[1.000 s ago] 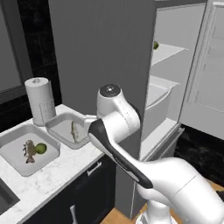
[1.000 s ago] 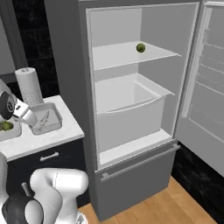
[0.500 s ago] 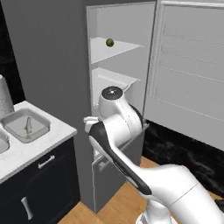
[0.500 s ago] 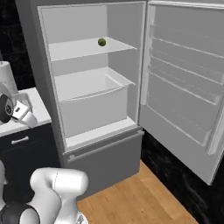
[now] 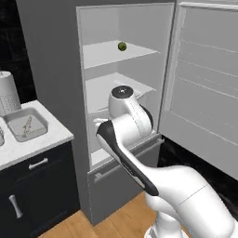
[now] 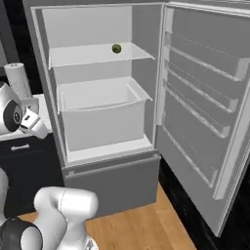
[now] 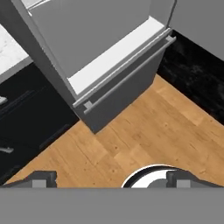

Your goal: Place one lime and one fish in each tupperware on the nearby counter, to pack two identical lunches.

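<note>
A green lime [image 5: 122,46] lies on the upper shelf of the open fridge [image 5: 116,88]; the same lime [image 6: 116,48] shows from the right base. On the white counter [image 5: 49,139] at the left stands a clear tupperware [image 5: 25,124] with a fish [image 5: 27,125] in it. The rim of a second tupperware [image 5: 1,137] peeks in at the left edge. My gripper [image 7: 113,180] is open, its fingertips [image 7: 43,179] wide apart with nothing between them, and it looks down at the wooden floor in front of the fridge. The hand [image 6: 33,125] hangs beside the counter edge.
A paper towel roll [image 5: 7,93] stands behind the tupperware. The fridge door [image 6: 205,112] swings wide open to the right. A white drawer bin [image 6: 102,112] fills the lower shelf. Black cabinet fronts [image 5: 32,195] with silver handles sit under the counter.
The base has turned right: the whole scene slid left, the fridge now sits mid-picture and the counter is at the left edge. The gripper stays open and empty.
</note>
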